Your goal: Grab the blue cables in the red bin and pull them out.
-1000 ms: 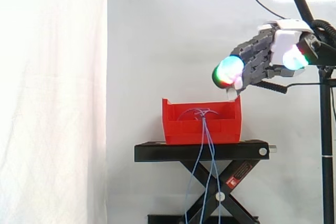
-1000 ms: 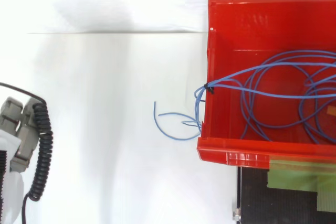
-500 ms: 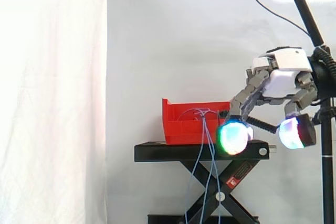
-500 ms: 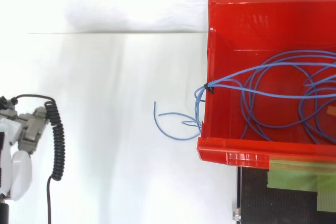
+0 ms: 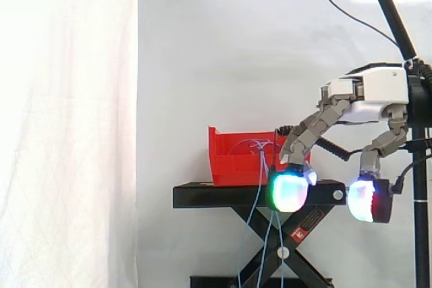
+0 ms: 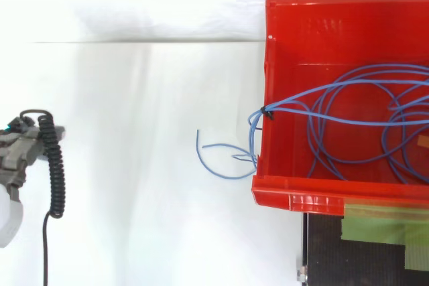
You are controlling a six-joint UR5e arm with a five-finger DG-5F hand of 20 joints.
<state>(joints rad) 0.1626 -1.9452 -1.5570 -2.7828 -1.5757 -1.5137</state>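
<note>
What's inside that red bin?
Loops of blue cables lie on the floor of the red bin, a few strands spilling over its edge. From the side, its wall and the hand hide most.

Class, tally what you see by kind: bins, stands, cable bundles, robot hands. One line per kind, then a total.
Bin: 1
Stand: 1
Cable bundle: 1 (strands too tangled to count)
Hand: 1
Total: 4

The hand hangs palm down, its fingers and thumb spread apart, pointing downward, holding nothing.
</note>
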